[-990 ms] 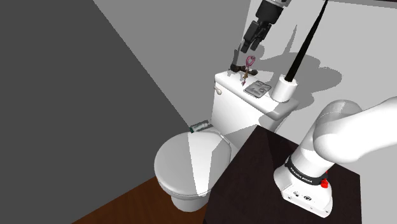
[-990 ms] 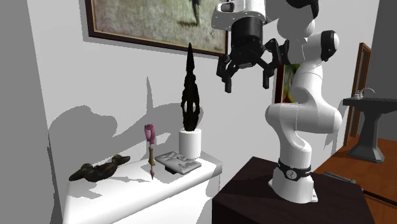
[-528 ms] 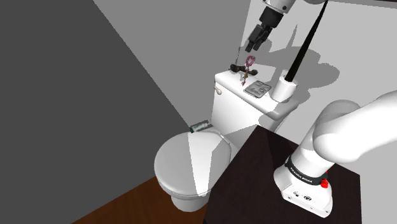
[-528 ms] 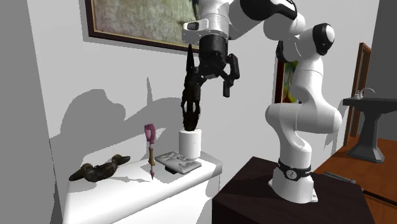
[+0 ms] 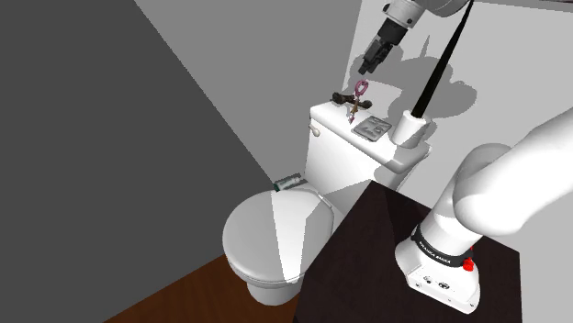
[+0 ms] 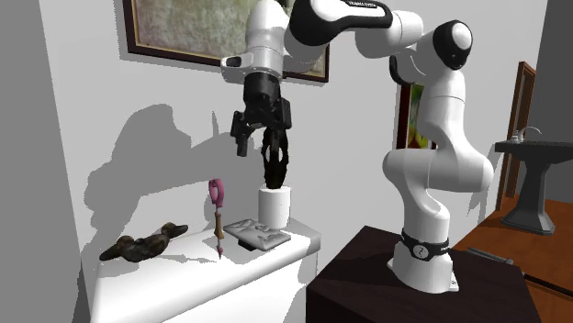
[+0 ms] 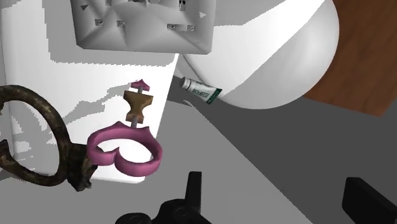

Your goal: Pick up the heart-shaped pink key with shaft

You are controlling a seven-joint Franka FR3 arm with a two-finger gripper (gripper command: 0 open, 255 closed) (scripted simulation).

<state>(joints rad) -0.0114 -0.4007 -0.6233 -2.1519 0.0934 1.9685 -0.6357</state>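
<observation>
- At the second exterior view's far left, a dark gnarled object (image 6: 142, 244) lies on top of the white toilet tank (image 6: 184, 286).
- Just right of it, the pink key (image 6: 218, 213) stands upright on the tank top, with its heart-shaped head uppermost and its shaft pointing down. A brown piece sits partway along the shaft.
- Next comes a grey tray (image 6: 258, 232), lying flat on the tank near the key.
- My gripper (image 6: 262, 138) hangs in the air above the tray, higher than the key and apart from it. My jaws stand open with nothing between them.
- Close beneath my hand is a white cup (image 6: 274, 206) with a tall black figure (image 6: 274, 167) rising out of it.
- Further right, my dark stand (image 6: 367, 268) sits beside the tank.
- Through my wrist view, my fingers (image 7: 193, 191) are spread wide. The key's pink heart (image 7: 125, 149) lies outside the gap between them, close against the dark object's ring (image 7: 38, 137).
- In the shoulder view, I hover above the key (image 5: 358, 93), a little to that view's right.
</observation>
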